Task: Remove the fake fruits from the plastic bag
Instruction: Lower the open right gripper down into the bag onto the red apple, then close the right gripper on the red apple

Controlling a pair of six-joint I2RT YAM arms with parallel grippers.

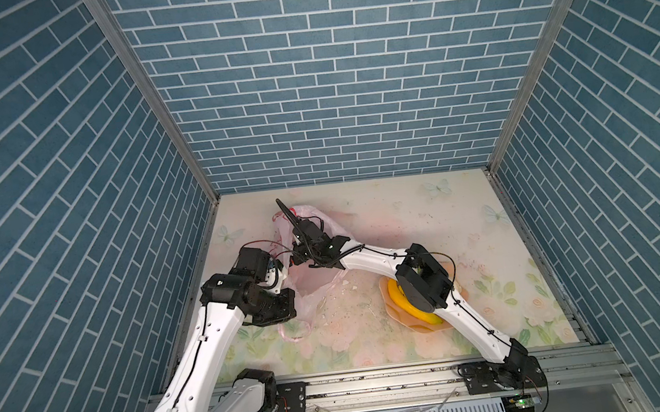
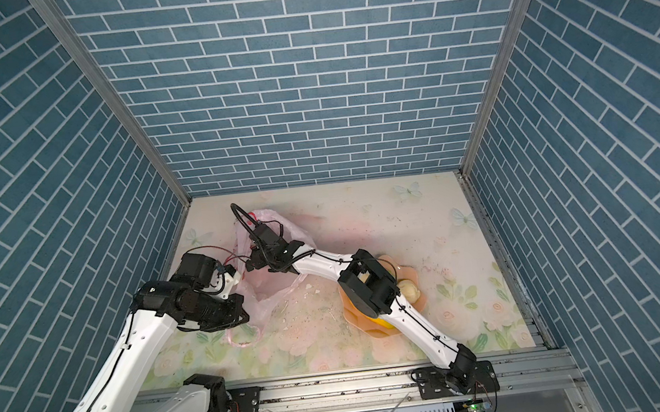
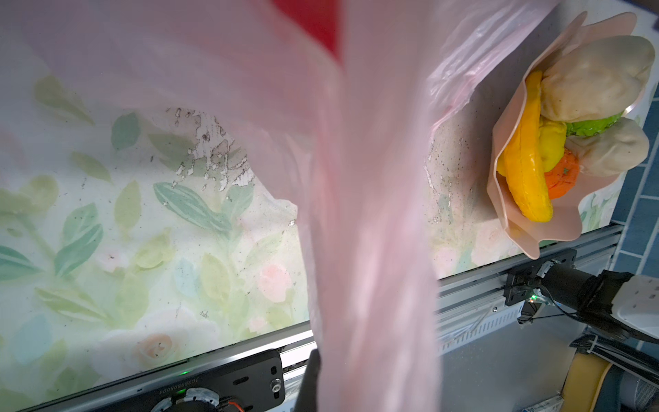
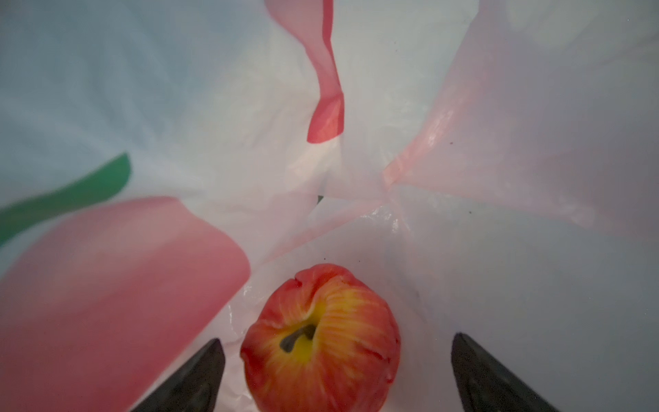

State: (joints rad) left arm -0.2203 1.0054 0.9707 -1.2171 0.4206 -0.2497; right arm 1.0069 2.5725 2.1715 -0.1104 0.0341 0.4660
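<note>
**Right side.** My right arm (image 1: 372, 262) reached across the middle of the worktop (image 1: 384, 218) into the mouth of the plastic bag (image 1: 315, 296). In both top views the bag lay crumpled on the left-centre of the floral surface. My right jaws stood wide inside the bag. In the right wrist view their two dark fingertips (image 4: 199, 381) flanked the red apple (image 4: 321, 339), one on each side, with a gap between each tip and the fruit. The apple lay on the bag's pale film with its stem hollow toward the camera, and nothing gripped it.

**Left side.** My left arm (image 1: 212, 332) was at the left edge of the bag. My left jaws were closed on a fold of the bag's pink film, which ran from them across the left wrist view.

**Fruits outside the bag.** Six fruits were piled in the peach scalloped bowl (image 3: 517, 232), on the worktop to the right of the bag.
- The banana (image 3: 527, 160) lay along the rim.
- The tangerine (image 3: 563, 174) and the wrinkly yellow fruit (image 3: 551, 142) touched the banana.
- The green fruit (image 3: 592, 126) sat between the two cream-white lumps (image 3: 595, 78).

In both top views my right arm's elbow covered most of the bowl.

**Markings.** The bag carried red and green printed shapes, and I could read no lettering on them. A line of pale characters on the black mounting plate (image 3: 231, 385) appeared upside down, and I could not read it with certainty.
</note>
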